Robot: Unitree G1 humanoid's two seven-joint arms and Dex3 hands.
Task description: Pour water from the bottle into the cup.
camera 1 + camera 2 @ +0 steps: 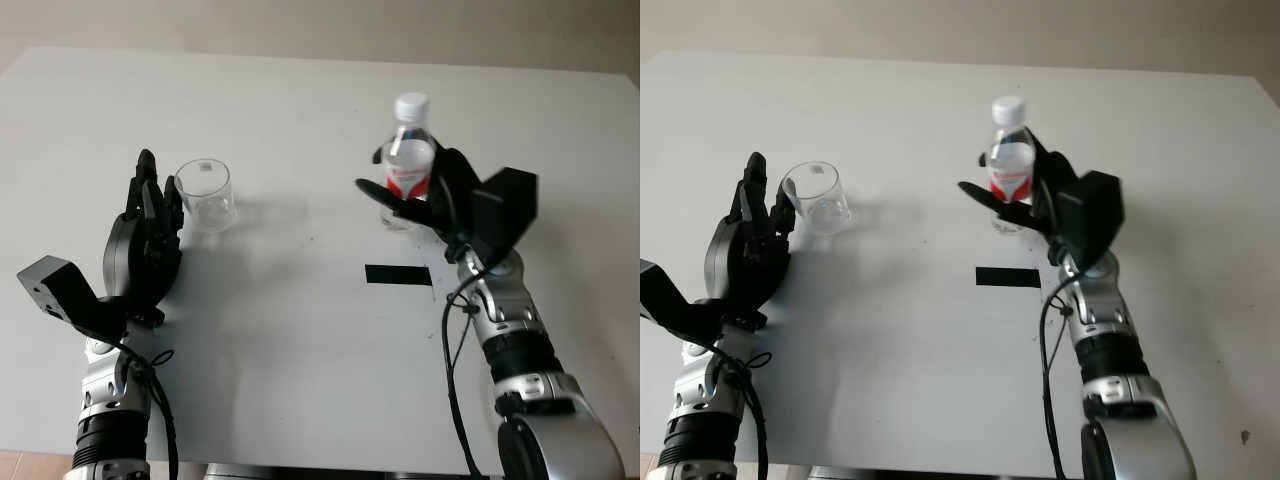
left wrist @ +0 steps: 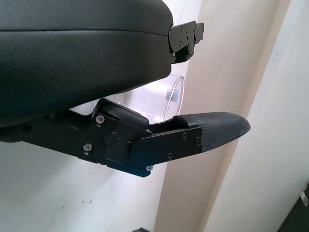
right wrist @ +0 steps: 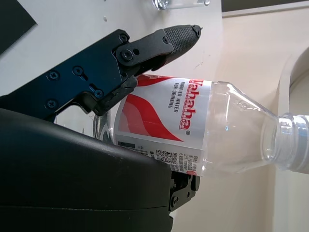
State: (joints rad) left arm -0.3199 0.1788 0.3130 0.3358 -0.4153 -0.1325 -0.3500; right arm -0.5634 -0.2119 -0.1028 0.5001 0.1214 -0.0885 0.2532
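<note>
- The bottle (image 1: 409,160) is held upright above the white desk (image 1: 300,330), toward the far right part, well in from the right edge. Its white cap (image 1: 411,104) is on top, so no water can come out yet.
- The right robot hand (image 1: 425,195) is wrapped around the lower part of the bottle, over the red and white label (image 3: 164,123). One finger (image 3: 159,43) goes across the front and the black shell presses on the other side. I think it grips low so it can tip the bottle later.
- The cup (image 1: 206,194) is clear and looks empty. It stands upright toward the far left part of the desk, well apart from the bottle.
- The left robot hand (image 1: 147,235) is open and holds nothing. It is just beside the cup, on the side nearer the left edge. I think it waits there so it can take the cup or keep it from sliding.
- A black strip (image 1: 398,275) lies flat on the desk, nearer the front edge than the bottle. It may mark where something should stand, but I cannot be sure.
- Pouring has not begun. The cap may need to come off first.
</note>
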